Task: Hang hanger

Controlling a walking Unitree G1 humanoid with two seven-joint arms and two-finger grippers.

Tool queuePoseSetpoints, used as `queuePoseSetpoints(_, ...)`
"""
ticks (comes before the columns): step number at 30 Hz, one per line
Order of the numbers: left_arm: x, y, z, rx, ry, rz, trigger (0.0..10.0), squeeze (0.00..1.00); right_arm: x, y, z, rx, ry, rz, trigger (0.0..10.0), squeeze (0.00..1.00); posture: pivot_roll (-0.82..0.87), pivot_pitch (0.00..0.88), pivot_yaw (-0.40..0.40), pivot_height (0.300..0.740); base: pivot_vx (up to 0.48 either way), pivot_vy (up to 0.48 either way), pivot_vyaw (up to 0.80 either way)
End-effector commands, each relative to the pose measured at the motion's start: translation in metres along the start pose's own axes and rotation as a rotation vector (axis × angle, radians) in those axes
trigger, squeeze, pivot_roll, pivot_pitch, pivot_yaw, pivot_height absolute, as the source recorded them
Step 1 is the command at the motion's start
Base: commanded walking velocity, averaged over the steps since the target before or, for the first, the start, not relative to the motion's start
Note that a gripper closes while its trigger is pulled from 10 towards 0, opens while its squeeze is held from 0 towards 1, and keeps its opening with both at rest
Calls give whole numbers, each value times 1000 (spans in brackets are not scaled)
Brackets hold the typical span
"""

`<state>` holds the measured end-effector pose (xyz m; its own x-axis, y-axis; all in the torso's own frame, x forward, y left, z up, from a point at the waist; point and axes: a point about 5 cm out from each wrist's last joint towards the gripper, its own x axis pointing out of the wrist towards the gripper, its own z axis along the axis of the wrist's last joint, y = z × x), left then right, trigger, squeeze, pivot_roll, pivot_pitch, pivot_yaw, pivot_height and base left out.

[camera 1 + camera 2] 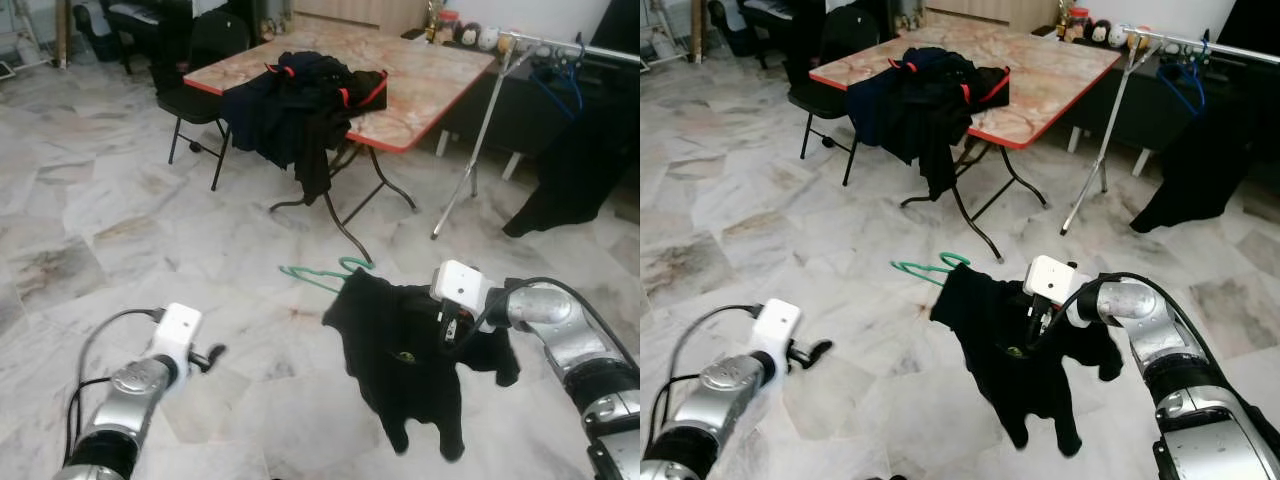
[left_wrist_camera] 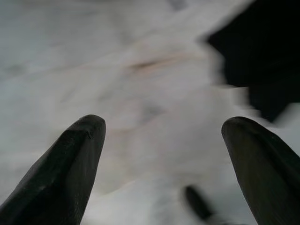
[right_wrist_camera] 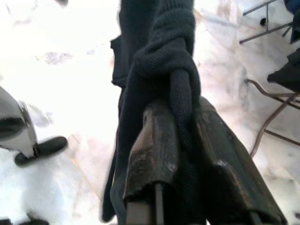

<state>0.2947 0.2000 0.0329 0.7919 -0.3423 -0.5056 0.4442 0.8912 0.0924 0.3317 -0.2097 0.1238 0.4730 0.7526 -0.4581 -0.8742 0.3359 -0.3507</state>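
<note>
Right wrist view has my right gripper (image 3: 187, 154) fingers pinching the black shirt (image 1: 405, 350) – not the green hanger (image 1: 325, 270) – mid-air over the floor, far from the rack (image 1: 530, 45), left gripper (image 2: 173, 164) spread empty – cloth could slip off, I reckon.

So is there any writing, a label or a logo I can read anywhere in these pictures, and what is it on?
No text is readable.
Black shirt on the green hanger, held by the right gripper: a small yellowish mark on the front, too small to read.
Jars at the far end of the table: labels too small and blurred.
Clothes pile on the table: red trim, no lettering visible.
</note>
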Motion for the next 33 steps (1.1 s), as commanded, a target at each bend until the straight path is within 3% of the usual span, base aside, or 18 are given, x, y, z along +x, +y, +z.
queuePoseSetpoints(1,-1,-2,4,8,-18,-55,10000,0,-4,-10,16,-28,-76,-15,10000,0,-141,0,11,740,0,0,0)
queuePoseSetpoints(9,-2,-13,14,-8,-73,-177,10000,0,-9,-6,25,25,-157,131,10000,0,-140,0,8,740,0,0,0)
queuePoseSetpoints(19,1,-15,20,-20,-102,-171,10000,0,-9,-2,38,47,-252,231,10000,0,-141,0,5,740,0,0,0)
queuePoseSetpoints(20,3,-14,26,-57,-133,-149,10000,1000,-6,0,40,47,-268,253,10000,0,-137,0,3,740,0,0,0)
queuePoseSetpoints(33,6,-26,32,-80,-160,-221,10000,1000,9,9,53,45,-322,299,10000,0,-136,0,3,740,0,0,0)
